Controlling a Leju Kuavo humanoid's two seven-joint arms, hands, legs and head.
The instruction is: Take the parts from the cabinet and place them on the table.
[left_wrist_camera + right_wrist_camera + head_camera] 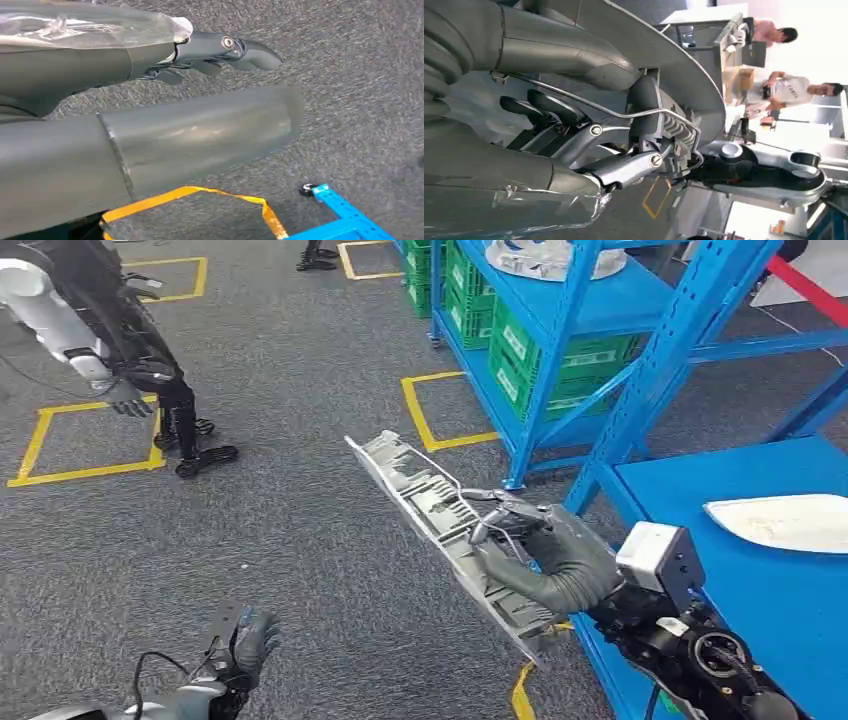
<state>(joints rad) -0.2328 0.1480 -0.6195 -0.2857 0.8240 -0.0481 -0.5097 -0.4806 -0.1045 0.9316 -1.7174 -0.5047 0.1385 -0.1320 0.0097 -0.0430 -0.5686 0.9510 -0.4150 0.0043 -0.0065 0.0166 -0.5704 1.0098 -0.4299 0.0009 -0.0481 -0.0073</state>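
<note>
Right hand (555,560) grips a long grey ribbed part (440,525); fingers (574,135) clamped across its ribbed face, thumb on the other side. The part is held tilted on edge in the air over the grey carpet (300,540), just beside the blue rack (650,370), not touching any shelf. Left hand (245,645) hangs low over the carpet holding nothing; fingers look loosely apart, hard to tell exactly.

Risks, as a judgement: the part is long and gripped near the middle, so either end could swing and clip the rack upright (560,340) during a turn. The grip sits on the ribbed face, so the part could twist or slip out under its own weight. Another robot (110,330) stands well apart on the carpet and people show in the right wrist view, so a wide swing needs care.

Containers: green crates (530,350) stacked on the lower rack shelves, contents not visible. A white curved part (780,520) lies on the blue shelf (780,610) near the right arm. A round silver part (555,255) sits on an upper shelf.
</note>
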